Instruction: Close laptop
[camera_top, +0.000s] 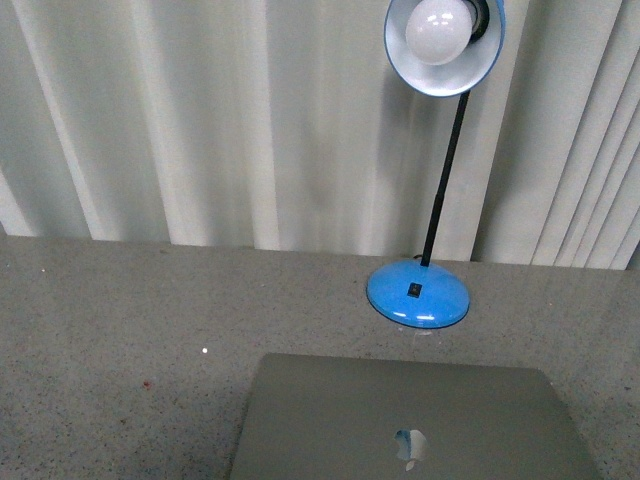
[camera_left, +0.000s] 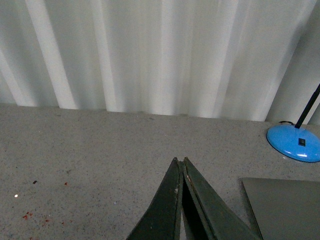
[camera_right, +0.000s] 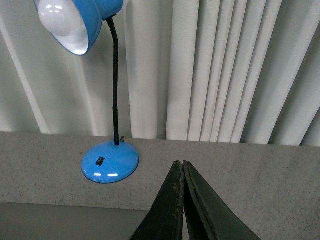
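The silver-grey laptop (camera_top: 410, 420) stands at the bottom of the front view, its lid with the shiny apple logo facing the camera; keys and screen are hidden. A corner of the lid shows in the left wrist view (camera_left: 285, 207), and an edge shows in the right wrist view (camera_right: 65, 222). My left gripper (camera_left: 180, 161) is shut and empty, above the grey table beside the laptop. My right gripper (camera_right: 178, 163) is shut and empty, above the table past the laptop's other side. Neither arm shows in the front view.
A blue desk lamp stands behind the laptop, its base (camera_top: 418, 294) on the speckled grey table (camera_top: 130, 320) and its shade with a white bulb (camera_top: 440, 35) above. White vertical blinds (camera_top: 200, 120) close the far side.
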